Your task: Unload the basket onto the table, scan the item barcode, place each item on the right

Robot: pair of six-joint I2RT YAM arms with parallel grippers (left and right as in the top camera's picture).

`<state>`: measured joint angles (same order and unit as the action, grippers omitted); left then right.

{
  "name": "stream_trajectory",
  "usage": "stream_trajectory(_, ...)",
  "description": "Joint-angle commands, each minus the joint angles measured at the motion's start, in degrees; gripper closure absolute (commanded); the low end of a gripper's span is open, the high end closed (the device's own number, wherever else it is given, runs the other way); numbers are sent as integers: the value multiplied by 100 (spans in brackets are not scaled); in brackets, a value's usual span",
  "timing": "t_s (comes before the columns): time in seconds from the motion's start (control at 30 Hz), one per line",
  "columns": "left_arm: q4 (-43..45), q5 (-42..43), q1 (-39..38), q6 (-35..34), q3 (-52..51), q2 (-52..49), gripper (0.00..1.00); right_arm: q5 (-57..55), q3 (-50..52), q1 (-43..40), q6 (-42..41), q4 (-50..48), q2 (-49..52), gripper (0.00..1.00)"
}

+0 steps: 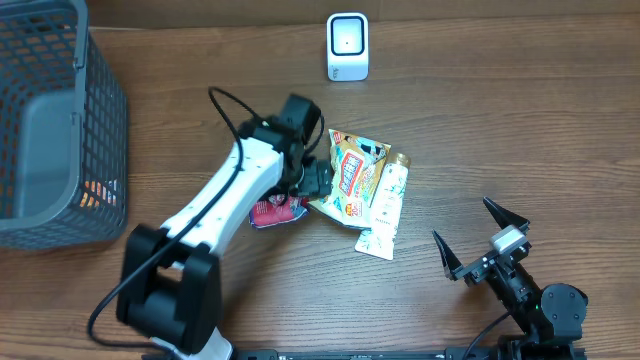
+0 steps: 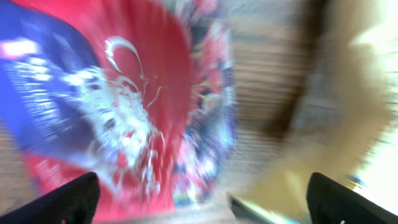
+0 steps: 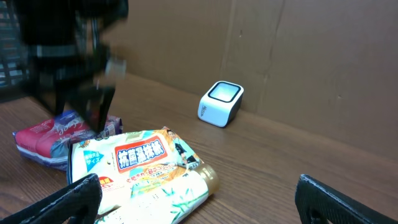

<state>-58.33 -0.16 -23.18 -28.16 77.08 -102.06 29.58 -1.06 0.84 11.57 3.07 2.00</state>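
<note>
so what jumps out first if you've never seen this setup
The white left arm stretched across the middle of the table, its tip by a red packet. Next to that lies a yellow packet and a white tube, with a small white scanner at the far edge and a grey basket on the left.

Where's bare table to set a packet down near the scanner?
Bare wood right of the scanner, down to the right gripper; also between the basket and scanner. Crowded mid-table: yellow snack packet, white tube, red packet by the left gripper.
</note>
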Motion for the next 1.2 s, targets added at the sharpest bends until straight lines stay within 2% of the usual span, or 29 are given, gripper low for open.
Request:
stream_trajectory(0.0,-391,105,35,-11,1281,857,0,-22,61,13,-48,-13,-20,0)
stream_trajectory(0.2,-1471,-269,754,166,3541,1399,0,-22,61,13,-48,-13,-20,0)
stream_trajectory(0.27,-1790,-402,1272,225,4201,1434,0,-22,61,13,-48,-13,-20,0)
stream_trajectory(0.37,-2151,-354,2452,223,4937,1434,0,-22,61,13,-48,-13,-20,0)
stream_trajectory(0.57,-2216,651,5119,151,5080,1281,0,-22,61,13,-48,-13,-20,0)
stream_trajectory(0.7,-2052,885,6164,155,5080,892,0,-22,61,13,-48,-13,-20,0)
stream_trajectory(0.83,-1982,920,6625,424,5080,393,0,-22,61,13,-48,-13,-20,0)
stream_trajectory(1.03,-2044,706,6708,1145,5080,-350,0,-22,61,13,-48,-13,-20,0)
stream_trajectory(1.1,-2140,428,6708,962,5077,-621,0,-22,61,11,-48,-13,-20,0)
stream_trajectory(1.17,-2269,184,6714,501,5077,-953,0,-22,61,11,-48,-13,-20,0)
